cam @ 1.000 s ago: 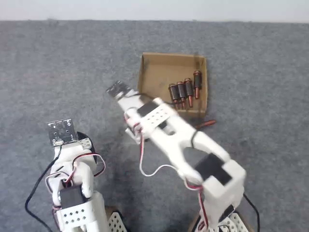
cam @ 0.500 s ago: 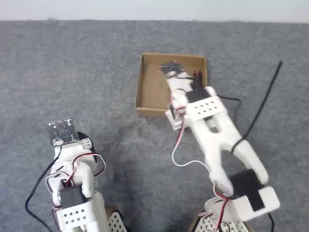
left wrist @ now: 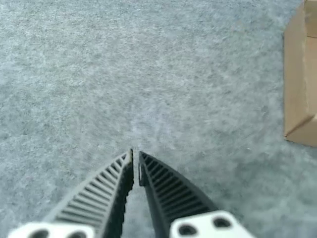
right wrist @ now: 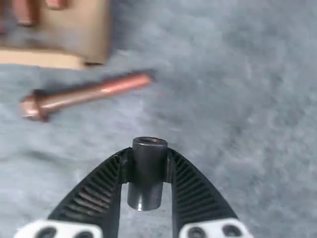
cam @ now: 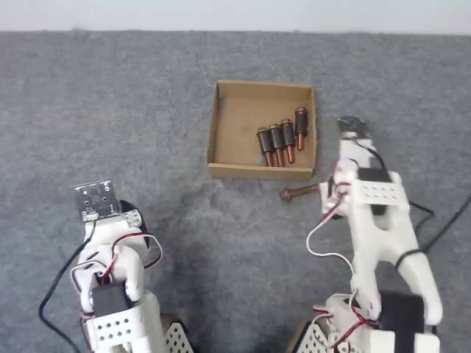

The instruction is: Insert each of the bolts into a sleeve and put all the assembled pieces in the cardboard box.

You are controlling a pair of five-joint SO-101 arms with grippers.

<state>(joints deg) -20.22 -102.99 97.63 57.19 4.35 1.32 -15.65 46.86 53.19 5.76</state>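
Right tool (right wrist: 147, 156) grips a sleeve (right wrist: 147, 178), likely next needing alignment with the loose bolt (cam: 298, 193) below the box (cam: 213, 125).

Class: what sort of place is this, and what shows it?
Most likely a robotics workbench or lab: the left arm and right arm stand side by side on a grey felt mat, with a cardboard box of assembled pieces and a loose bolt nearby.

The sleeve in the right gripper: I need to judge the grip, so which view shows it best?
The right wrist view: the sleeve sits clamped in the right gripper, its open end clear. In the high view that arm's wrist hides it. The left wrist view faces carpet and the cardboard box corner.
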